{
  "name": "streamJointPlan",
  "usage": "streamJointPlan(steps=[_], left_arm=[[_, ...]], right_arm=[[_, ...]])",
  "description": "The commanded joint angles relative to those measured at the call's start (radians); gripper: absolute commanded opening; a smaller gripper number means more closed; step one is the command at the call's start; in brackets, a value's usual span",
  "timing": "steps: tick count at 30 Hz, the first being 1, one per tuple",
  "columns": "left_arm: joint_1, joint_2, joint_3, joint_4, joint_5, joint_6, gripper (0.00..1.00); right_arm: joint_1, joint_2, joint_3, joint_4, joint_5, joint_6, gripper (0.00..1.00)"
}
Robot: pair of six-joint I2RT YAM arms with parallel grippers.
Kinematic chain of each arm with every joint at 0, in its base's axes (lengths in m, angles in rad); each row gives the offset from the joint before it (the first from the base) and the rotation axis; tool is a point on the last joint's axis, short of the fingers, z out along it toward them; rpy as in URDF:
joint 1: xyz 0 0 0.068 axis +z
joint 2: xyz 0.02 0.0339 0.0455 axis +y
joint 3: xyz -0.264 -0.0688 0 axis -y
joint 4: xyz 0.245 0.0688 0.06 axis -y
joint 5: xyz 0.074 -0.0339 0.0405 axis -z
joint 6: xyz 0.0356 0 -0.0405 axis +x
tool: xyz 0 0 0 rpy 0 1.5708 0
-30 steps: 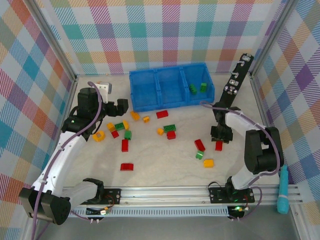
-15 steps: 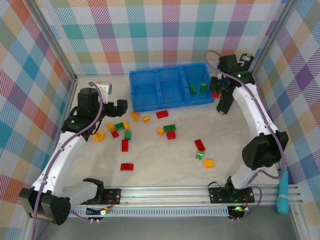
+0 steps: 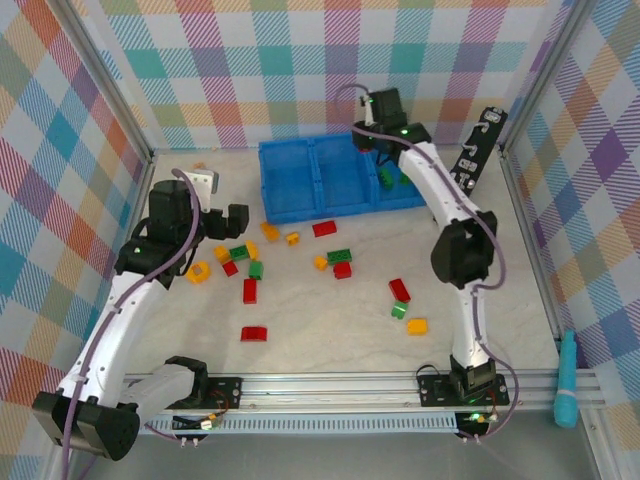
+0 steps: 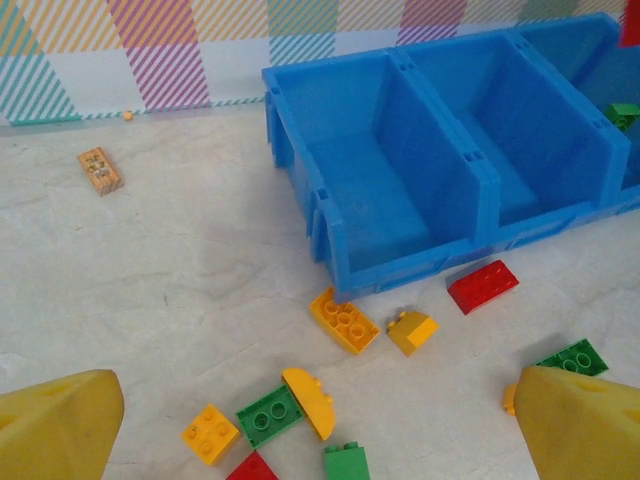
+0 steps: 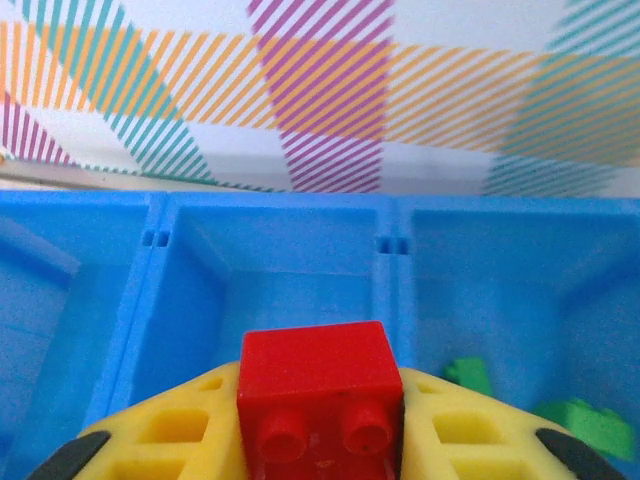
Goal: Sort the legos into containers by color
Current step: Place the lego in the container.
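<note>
**Red brick [image 5: 320, 385] pinched over the blue bin [image 5: 280, 205]**

Top external: your right arm stretches to the upper middle of the frame. The right gripper [image 3: 374, 152] hangs over the bin's far side, and from here you cannot tell how its jaws stand. Green bricks [image 3: 392, 177] lie in the right-hand compartment. Your left gripper [image 3: 236, 215] sits at left centre, just beside the bin's left end, jaws spread. Loose legos [image 3: 340, 262] in red, green and orange are scattered over the table [image 3: 330, 360] below the bin.

Left wrist: your yellow fingertips [image 4: 55, 425] sit in the two bottom corners, wide apart, gripping nothing. The bin fills the upper right. A second red brick [image 4: 483, 286] lies just beside its front wall. Orange and green pieces lie lower, at centre. A tan block [image 4: 100, 170] rests well apart at upper left.

Right wrist: the red brick sits at bottom centre, clamped between your yellow fingers [image 5: 165, 430], its studs facing the camera. The middle compartment lies right behind it. The green bricks show at lower right, in the right-hand compartment.
</note>
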State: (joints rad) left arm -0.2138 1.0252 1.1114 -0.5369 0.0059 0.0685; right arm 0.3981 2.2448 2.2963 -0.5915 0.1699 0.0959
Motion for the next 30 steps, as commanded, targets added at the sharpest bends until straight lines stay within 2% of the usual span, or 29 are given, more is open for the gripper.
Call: streamJointPlan(steps=[1, 4, 9, 15, 19, 24, 30], left_arm=[[0.001, -0.031, 0.029, -0.045, -0.020, 0.007, 1.00], [0.001, -0.034, 0.028, -0.053, -0.021, 0.004, 1.00], [0.001, -0.033, 0.028, -0.060, -0.014, -0.007, 1.00], [0.001, -0.019, 0.034, -0.049, 0.001, -0.022, 1.00], [0.001, -0.014, 0.042, -0.045, 0.009, -0.030, 1.00], [0.001, -0.013, 0.035, -0.022, 0.025, -0.042, 1.00], [0.001, -0.004, 0.025, 0.000, 0.038, -0.042, 1.00]], right_arm=[[0.035, 0.097, 0.111, 0.031, -0.004, -0.057, 0.33], [0.045, 0.175, 0.159, 0.015, 0.009, -0.062, 0.33], [0.048, 0.230, 0.137, 0.009, 0.023, -0.056, 0.36], [0.048, 0.211, 0.063, 0.017, 0.025, -0.045, 0.48], [0.048, 0.127, -0.023, 0.051, 0.012, -0.048, 0.56], [0.048, 0.000, -0.127, 0.050, -0.007, -0.055, 0.57], [0.049, -0.258, -0.412, 0.072, -0.032, -0.043, 0.59]])
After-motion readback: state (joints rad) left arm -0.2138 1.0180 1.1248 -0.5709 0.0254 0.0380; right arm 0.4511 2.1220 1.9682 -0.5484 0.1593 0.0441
